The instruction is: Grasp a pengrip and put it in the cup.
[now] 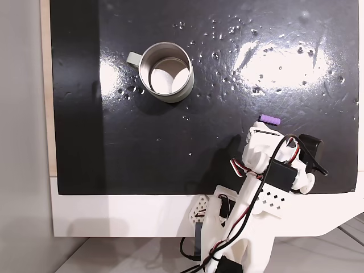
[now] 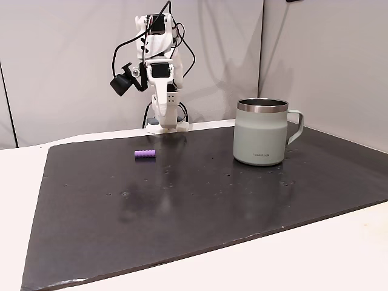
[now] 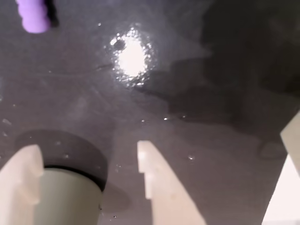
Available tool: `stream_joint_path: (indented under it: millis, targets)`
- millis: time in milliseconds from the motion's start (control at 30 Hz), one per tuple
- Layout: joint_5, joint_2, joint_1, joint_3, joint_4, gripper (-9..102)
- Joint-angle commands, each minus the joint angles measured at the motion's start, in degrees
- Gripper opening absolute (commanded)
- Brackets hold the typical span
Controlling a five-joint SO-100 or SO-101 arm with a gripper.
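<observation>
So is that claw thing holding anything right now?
Gripper: open and holding nothing; the purple pengrip lies on the mat.

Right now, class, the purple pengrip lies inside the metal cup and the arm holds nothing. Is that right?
Not quite. The pengrip lies on the black mat, well apart from the cup, as a fixed view shows. The rest stands: in the wrist view the fingers are spread with nothing between them.
</observation>
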Motion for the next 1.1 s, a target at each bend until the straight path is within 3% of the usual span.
stream_joint_path:
  millis: [0,433,1067]
  targets:
    - [-1.58,-0.88,1.93,-4.22,1.41,22]
    - [-6.42,-11.07,7.47,-5.62,-0.70,22]
    - [-9.67,-32.08,11.69,-20.92,-1.93,22]
